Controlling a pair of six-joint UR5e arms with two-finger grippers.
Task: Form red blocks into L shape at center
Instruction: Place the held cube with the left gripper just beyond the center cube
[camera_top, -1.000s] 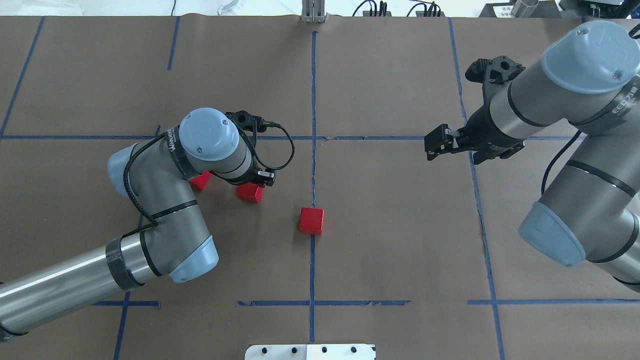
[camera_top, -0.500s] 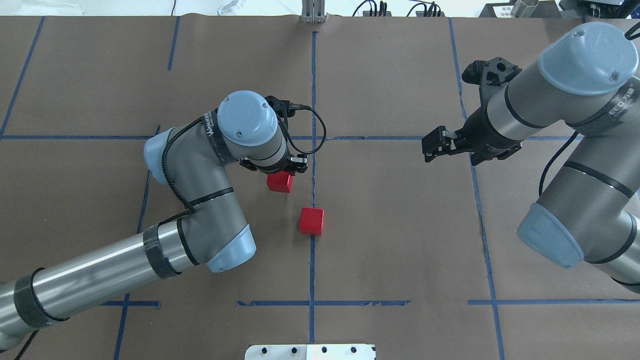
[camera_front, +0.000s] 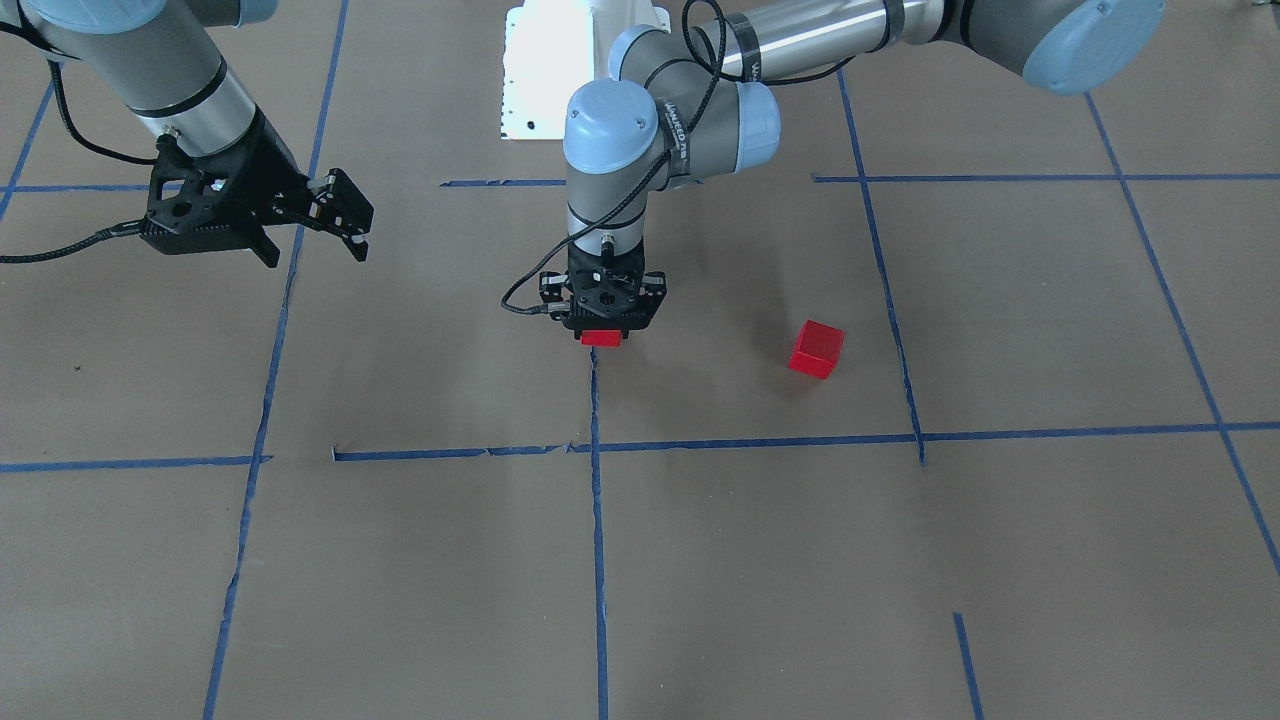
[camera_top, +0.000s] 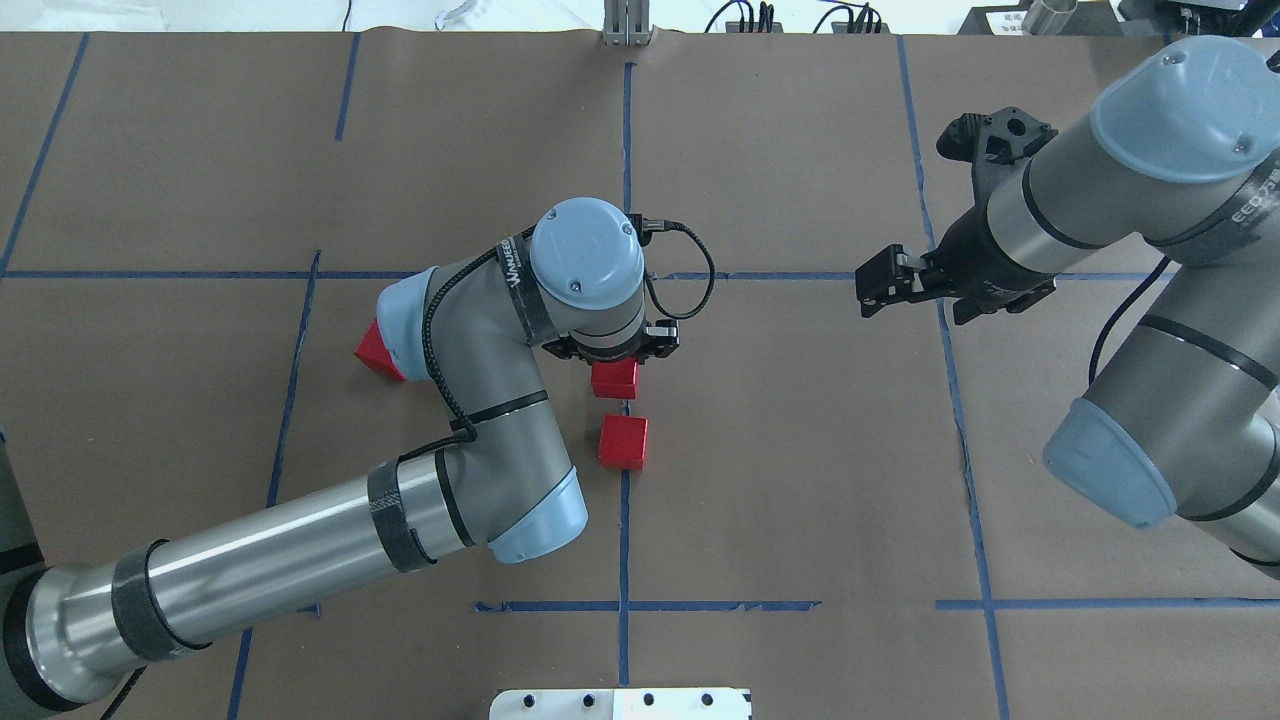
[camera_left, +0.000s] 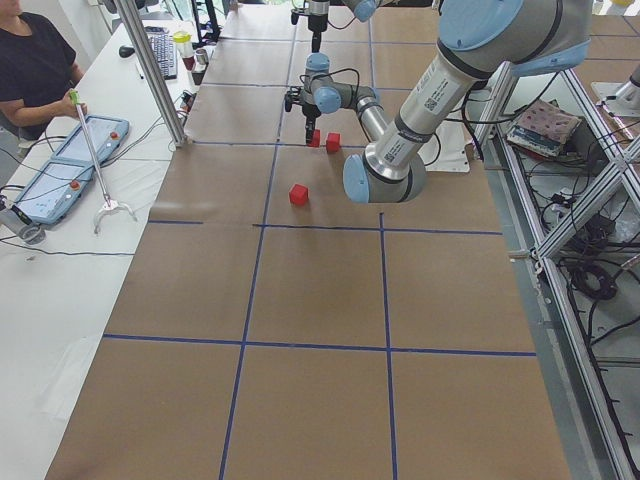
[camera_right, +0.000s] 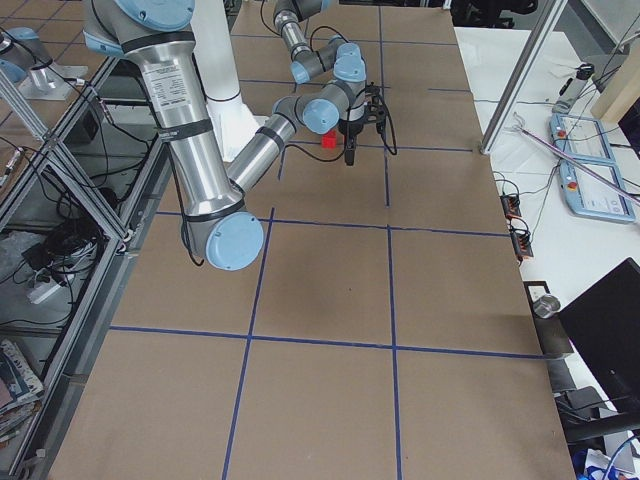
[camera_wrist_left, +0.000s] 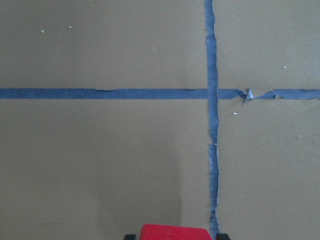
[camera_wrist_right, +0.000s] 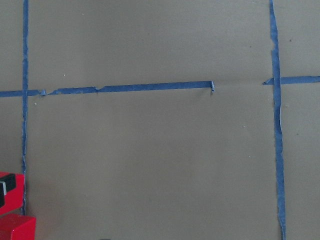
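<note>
Tape lines (camera_top: 625, 150) cross brown paper (camera_top: 800, 450); left hand (camera_front: 603, 331) pinches red block (camera_top: 614, 380), right hand (camera_front: 350, 217) spread.

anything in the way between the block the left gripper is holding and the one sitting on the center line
Nothing visible. Only bare paper lies between the block in the left gripper and the center block. The third block sits well off to the side.
</note>
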